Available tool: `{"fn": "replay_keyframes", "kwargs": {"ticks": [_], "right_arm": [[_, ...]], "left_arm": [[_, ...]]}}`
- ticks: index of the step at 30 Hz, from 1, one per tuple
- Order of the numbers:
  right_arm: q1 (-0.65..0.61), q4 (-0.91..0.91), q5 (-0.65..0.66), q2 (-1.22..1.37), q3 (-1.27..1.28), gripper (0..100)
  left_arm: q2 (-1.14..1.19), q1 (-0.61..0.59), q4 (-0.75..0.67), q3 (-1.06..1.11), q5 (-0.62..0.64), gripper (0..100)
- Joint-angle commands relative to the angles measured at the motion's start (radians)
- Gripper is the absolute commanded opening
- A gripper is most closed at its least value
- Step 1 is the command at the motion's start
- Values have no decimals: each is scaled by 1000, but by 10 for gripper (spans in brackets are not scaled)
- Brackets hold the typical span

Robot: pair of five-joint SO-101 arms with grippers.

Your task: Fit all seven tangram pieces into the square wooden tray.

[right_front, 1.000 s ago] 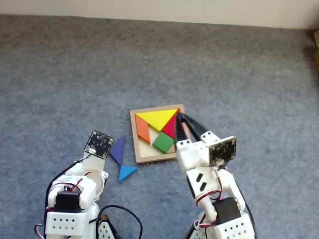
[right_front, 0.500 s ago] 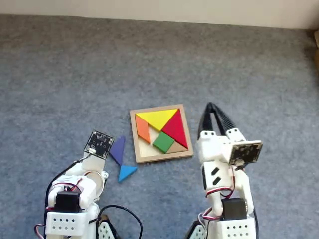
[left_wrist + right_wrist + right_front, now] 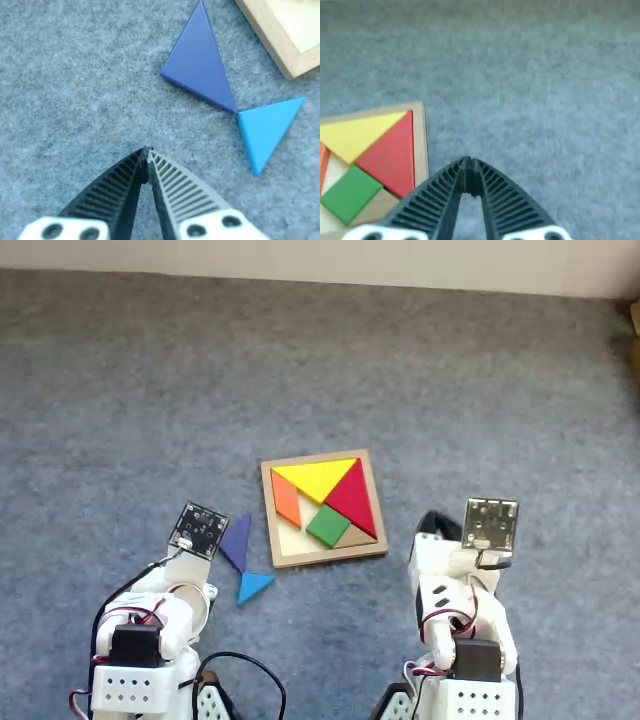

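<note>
The square wooden tray point(image 3: 374, 502) lies mid-table and holds a yellow triangle point(image 3: 315, 480), a red triangle point(image 3: 353, 502), an orange parallelogram point(image 3: 286, 500), a green square point(image 3: 327, 526) and a tan triangle point(image 3: 353, 536). A dark blue triangle point(image 3: 237, 541) and a light blue triangle point(image 3: 254, 586) lie on the carpet left of the tray. My left gripper point(image 3: 147, 150) is shut and empty, just short of the dark blue triangle point(image 3: 200, 62) and light blue triangle point(image 3: 265, 130). My right gripper point(image 3: 468, 161) is shut and empty, off the tray's right rim point(image 3: 418, 145).
Grey carpet covers the whole table. Both arm bases stand at the near edge, the left arm point(image 3: 150, 635) and the right arm point(image 3: 460, 620). A pale bare patch of the tray floor point(image 3: 295, 537) shows near its front left corner.
My right arm has drawn back from over the red triangle, swinging right of the tray and folding toward its base. The left arm and all pieces have stayed put.
</note>
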Motion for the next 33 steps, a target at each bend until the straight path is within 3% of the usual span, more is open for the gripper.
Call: {"fn": "replay_keyframes", "kwargs": {"ticks": [1, 11, 33], "right_arm": [[12, 139, 3, -21, 117, 9], [12, 414, 8, -21, 116, 9], [16, 409, 6, -21, 116, 9]], "left_arm": [[-50, -8, 5, 19, -12, 7], [-50, -8, 5, 19, -12, 7], [-50, -8, 5, 19, -12, 7]]}}
